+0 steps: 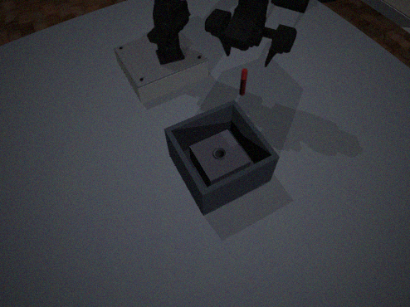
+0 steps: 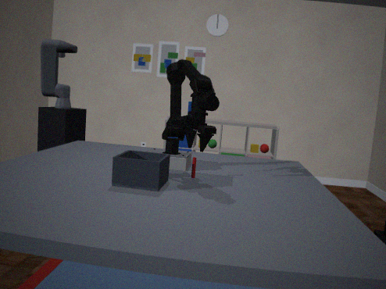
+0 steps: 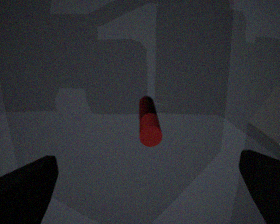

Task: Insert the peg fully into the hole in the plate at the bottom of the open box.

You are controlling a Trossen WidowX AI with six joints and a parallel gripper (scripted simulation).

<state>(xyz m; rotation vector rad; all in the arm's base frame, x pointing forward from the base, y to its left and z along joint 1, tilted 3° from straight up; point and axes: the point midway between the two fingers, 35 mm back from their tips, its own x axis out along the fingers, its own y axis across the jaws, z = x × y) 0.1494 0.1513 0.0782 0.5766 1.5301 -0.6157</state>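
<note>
The peg (image 1: 243,81) is a short red cylinder with a rounded top, standing upright on the matte grey table (image 1: 83,227) to the right of the arm's pale base block (image 1: 137,67), beyond the box (image 1: 232,182). It is near the box's far corner but not touching it. From the wrist view the peg (image 3: 149,122) appears nearly end-on, centred between the two dark fingertips at the lower corners.

The gripper (image 1: 247,60) hangs above the peg with its jaws spread wide and nothing between them — the pointed black fingers aim downward, one on each side of the peg, well clear of it. In the exterior view the gripper (image 2: 196,141) sits above the peg (image 2: 194,168), with open air between the tips and the peg's top.

The box is a square, dark grey, thick-walled container, open at the top, set at an angle to the table's edges. Inside lies a lighter grey square plate (image 1: 205,163) with a round hole (image 1: 218,153) near its middle; dark gaps run between plate and walls on the far sides. Nothing sits in the hole.

Wide table surface stretches around the box on every side — wooden floor (image 1: 25,16) shows beyond the table's far edge.
</note>
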